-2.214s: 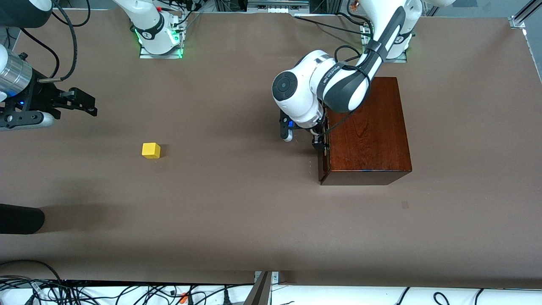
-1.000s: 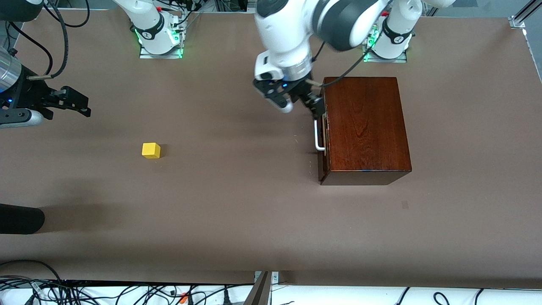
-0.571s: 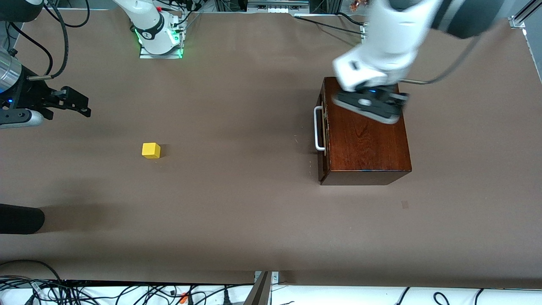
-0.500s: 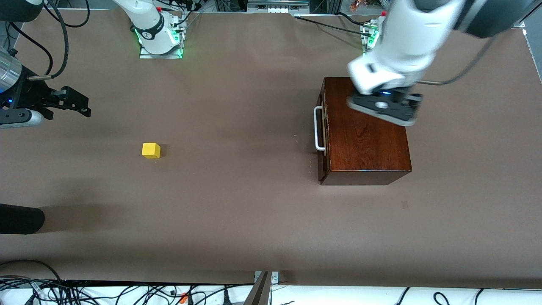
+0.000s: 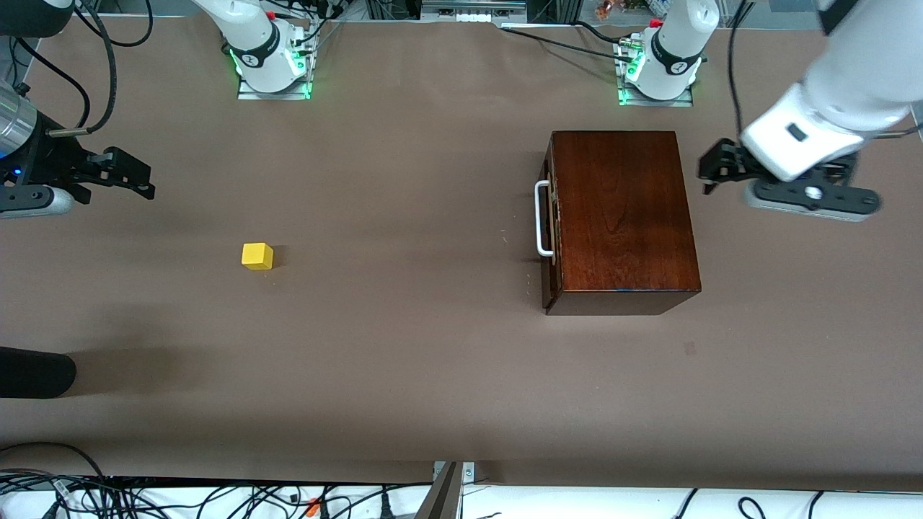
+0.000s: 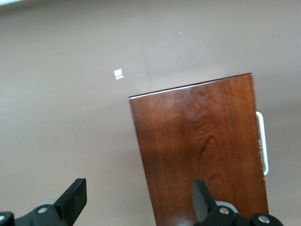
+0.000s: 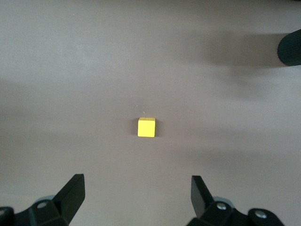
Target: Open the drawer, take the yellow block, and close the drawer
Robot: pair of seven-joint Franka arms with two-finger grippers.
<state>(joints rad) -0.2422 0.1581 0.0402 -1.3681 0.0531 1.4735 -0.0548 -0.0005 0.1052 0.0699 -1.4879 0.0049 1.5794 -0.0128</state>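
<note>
The dark wooden box [image 5: 620,216] stands toward the left arm's end of the table. Its drawer [image 5: 551,268] is pushed in, with the front flush and the white bar handle [image 5: 540,220] facing the right arm's end. The box top [image 6: 202,150] and handle [image 6: 263,146] show in the left wrist view. The yellow block [image 5: 257,256] lies on the bare table toward the right arm's end. My left gripper [image 5: 715,169] is open and empty, up in the air over the box's back edge [image 6: 138,188]. My right gripper [image 5: 140,180] is open and empty, waiting over the table near the block [image 7: 146,127].
A black rounded object [image 5: 36,371] juts in at the right arm's end of the table, nearer the front camera, and also shows in the right wrist view [image 7: 291,47]. A small pale mark [image 5: 690,348] lies on the table near the box. Cables run along the front edge.
My left gripper rose from the drawer handle, swung over the box top and now hangs over its back edge. The drawer stayed shut. The block and right arm barely moved.
</note>
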